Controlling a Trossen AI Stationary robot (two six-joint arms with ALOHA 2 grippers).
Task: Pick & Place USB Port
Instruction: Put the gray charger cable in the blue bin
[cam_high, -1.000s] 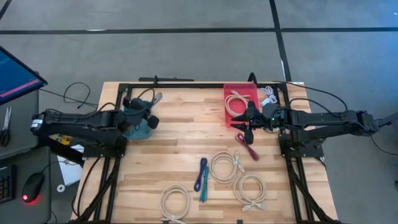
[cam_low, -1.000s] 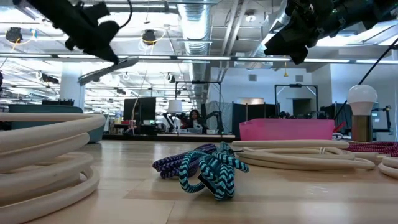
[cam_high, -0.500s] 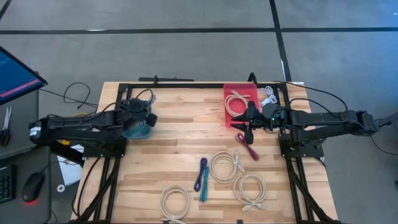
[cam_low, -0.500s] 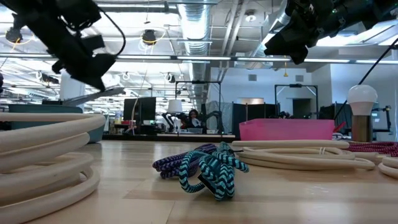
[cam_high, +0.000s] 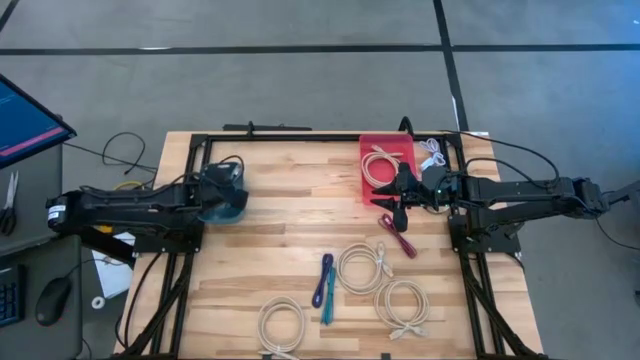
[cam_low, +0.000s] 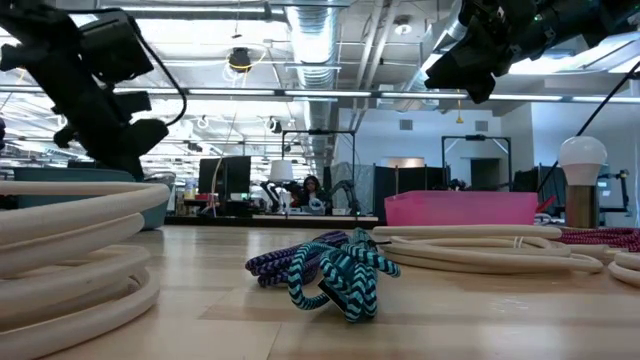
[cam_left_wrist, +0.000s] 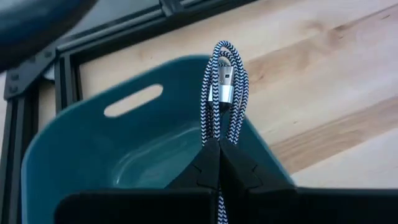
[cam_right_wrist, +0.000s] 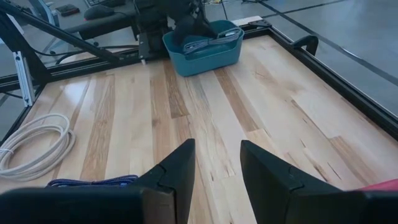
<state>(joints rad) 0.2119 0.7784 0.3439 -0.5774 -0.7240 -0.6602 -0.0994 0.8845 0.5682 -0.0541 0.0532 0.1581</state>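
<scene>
A black-and-white braided USB cable (cam_left_wrist: 222, 87), folded into a narrow bundle with a silver plug, sticks out past my left gripper (cam_left_wrist: 219, 146), which is shut on it above the teal bin (cam_left_wrist: 74, 143). The high view shows the left gripper (cam_high: 224, 185) over that bin (cam_high: 228, 208) at the table's left side. My right gripper (cam_high: 400, 203) hangs open and holds nothing, in the air just near of the pink bin (cam_high: 385, 150). In its own wrist view the right gripper (cam_right_wrist: 217, 155) faces the teal bin (cam_right_wrist: 205, 53) across the table. My left gripper pinches the folded cable bundle (cam_left_wrist: 217, 127) between its two fingers, several strands together. The looped end with the silver plug (cam_left_wrist: 225, 93) juts out beyond the fingertips, lifted clear over the teal bin's open top. The far end of the cable is hidden behind the fingers.
White cable coils (cam_high: 362, 268) (cam_high: 400, 303) (cam_high: 282, 322) lie on the near half of the table. Blue and teal cables (cam_high: 324, 283) and a magenta cable (cam_high: 398, 235) lie there too. The pink bin holds a white coil (cam_high: 380, 165). Bare wood lies between the two bins.
My left gripper has tipped downward and sunk toward the teal bin, carrying the cable with it. The cable end that stuck out toward the far edge a second ago now sits over the bin. The right arm has kept still.
</scene>
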